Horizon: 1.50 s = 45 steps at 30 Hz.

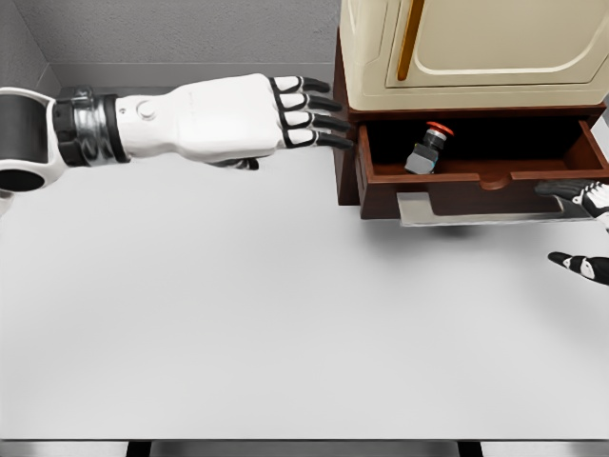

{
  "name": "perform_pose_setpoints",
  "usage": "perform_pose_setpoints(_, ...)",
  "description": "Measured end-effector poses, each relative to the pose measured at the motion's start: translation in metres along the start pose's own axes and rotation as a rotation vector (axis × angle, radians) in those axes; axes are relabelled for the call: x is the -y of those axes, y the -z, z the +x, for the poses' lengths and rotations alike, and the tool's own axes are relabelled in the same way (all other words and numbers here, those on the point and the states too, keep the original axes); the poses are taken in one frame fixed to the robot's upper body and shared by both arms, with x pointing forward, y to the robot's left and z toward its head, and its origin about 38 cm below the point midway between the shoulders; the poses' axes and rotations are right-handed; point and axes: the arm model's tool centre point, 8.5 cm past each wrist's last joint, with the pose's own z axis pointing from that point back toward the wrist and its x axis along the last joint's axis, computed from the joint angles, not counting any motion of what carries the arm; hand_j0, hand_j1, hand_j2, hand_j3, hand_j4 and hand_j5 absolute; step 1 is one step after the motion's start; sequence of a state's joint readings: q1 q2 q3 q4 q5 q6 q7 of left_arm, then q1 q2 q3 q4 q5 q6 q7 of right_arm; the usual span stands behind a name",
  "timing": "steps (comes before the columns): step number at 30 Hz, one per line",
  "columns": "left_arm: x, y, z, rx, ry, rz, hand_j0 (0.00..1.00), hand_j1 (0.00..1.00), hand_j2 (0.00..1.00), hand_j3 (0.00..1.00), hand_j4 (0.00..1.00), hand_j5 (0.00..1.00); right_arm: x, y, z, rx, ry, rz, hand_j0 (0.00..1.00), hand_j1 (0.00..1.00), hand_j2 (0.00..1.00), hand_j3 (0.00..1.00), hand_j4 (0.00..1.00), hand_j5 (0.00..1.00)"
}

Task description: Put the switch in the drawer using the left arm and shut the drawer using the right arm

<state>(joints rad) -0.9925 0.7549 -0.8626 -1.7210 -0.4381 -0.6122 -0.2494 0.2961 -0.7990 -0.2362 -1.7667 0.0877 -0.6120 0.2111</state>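
Looking at this from the side of the room, the switch [426, 147] is already sitting inside the open drawer [481, 177], toward its left half, so the first part of the job looks done to me. It's a little stubby thing with a grey metal-looking body and a red button cap, lying tilted with its long axis running diagonal, red end pointing up and to the right toward the back of the drawer, grey end down-left. My guess is it's light, rigid and a bit slick on the body, so if anyone had to grab it again I'd pinch across the grey body, not the cap. The left robot hand [306, 112] is holding nothing, fingers stretched out flat and relaxed, tips just beside the drawer's left corner under the cream cabinet [476, 48]. The right robot hand [582, 228] only peeks in at the edge near the drawer front above the tabletop [285, 314], fingers look loose and empty, drawer not yet closed
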Motion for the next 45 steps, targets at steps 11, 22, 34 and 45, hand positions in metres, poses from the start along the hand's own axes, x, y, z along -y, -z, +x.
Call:
perform_pose_setpoints(11, 0.051, -0.099, -0.013, -0.218, -0.111, -0.143, 1.0, 1.0, 1.0, 1.0, 1.0, 1.0, 0.006, 0.007, 0.001, 0.018, -0.019, 0.017, 0.83, 0.83, 0.83, 0.83, 0.83, 0.83)
perform_pose_setpoints(22, 0.093, -0.171, -0.036, -0.425, -0.214, -0.25, 1.0, 1.0, 1.0, 1.0, 1.0, 1.0, 0.004, 0.014, 0.003, 0.037, -0.035, 0.049, 0.83, 0.83, 0.83, 0.83, 0.83, 0.83)
perform_pose_setpoints(34, 0.099, -0.185, -0.042, -0.47, -0.246, -0.252, 1.0, 1.0, 1.0, 1.0, 1.0, 1.0, 0.006, 0.031, 0.002, 0.065, -0.047, 0.048, 0.83, 0.83, 0.83, 0.83, 0.83, 0.83)
perform_pose_setpoints(45, 0.096, -0.179, -0.04, -0.454, -0.296, -0.186, 1.0, 1.0, 1.0, 1.0, 1.0, 1.0, -0.002, 0.036, -0.005, 0.058, -0.027, 0.064, 0.83, 0.83, 0.83, 0.83, 0.83, 0.83)
